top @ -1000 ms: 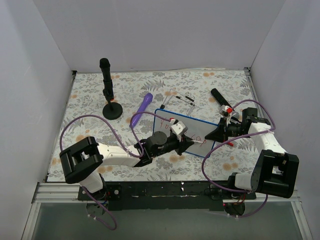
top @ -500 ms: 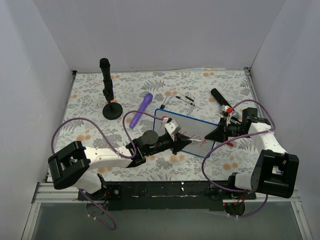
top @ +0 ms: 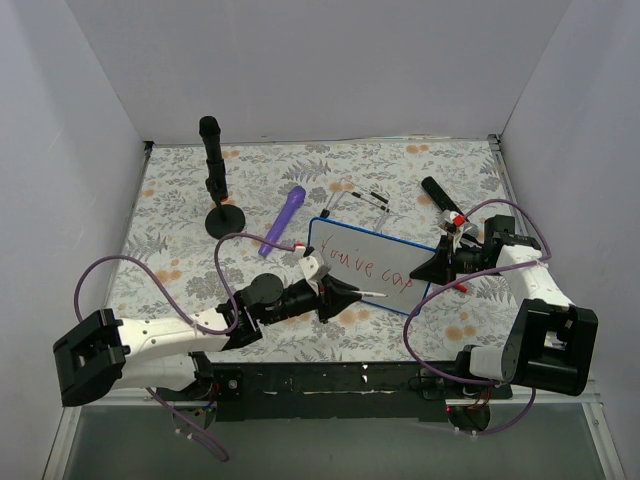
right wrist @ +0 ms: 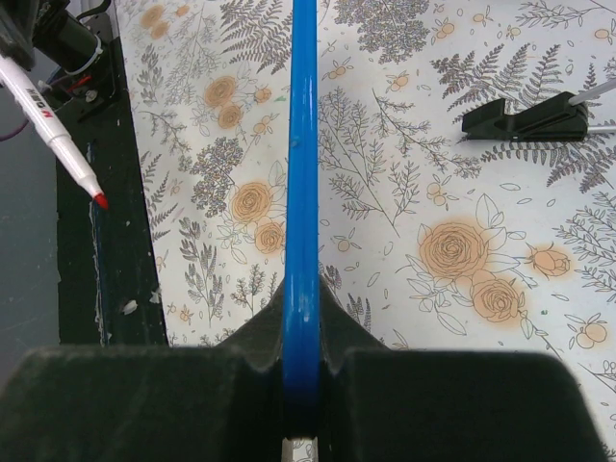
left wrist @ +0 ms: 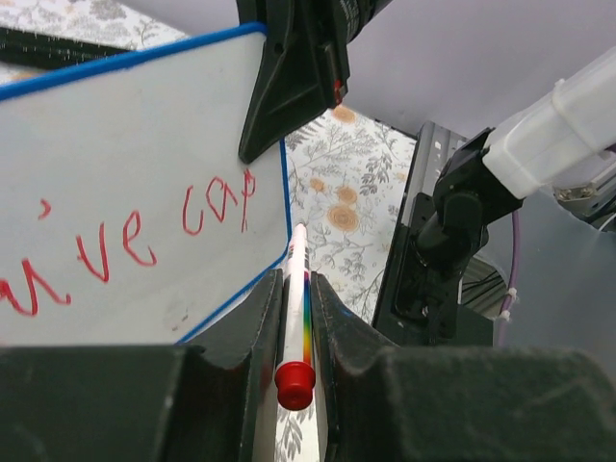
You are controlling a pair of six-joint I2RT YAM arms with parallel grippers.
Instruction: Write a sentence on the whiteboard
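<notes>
Left wrist: left gripper (left wrist: 294,289) pinches slim marker (left wrist: 295,322) — right gripper (right wrist: 301,306) pinches glossy whiteboard (left wrist: 125,154).

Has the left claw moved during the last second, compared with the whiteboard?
Yes. The left claw, shut on the marker, has drawn back left and toward the arm bases, off the whiteboard, which the right claw holds by its edge.

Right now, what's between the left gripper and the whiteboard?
Only the red marker the left gripper holds, its tip beside the whiteboard rim, per the left wrist view.
</notes>
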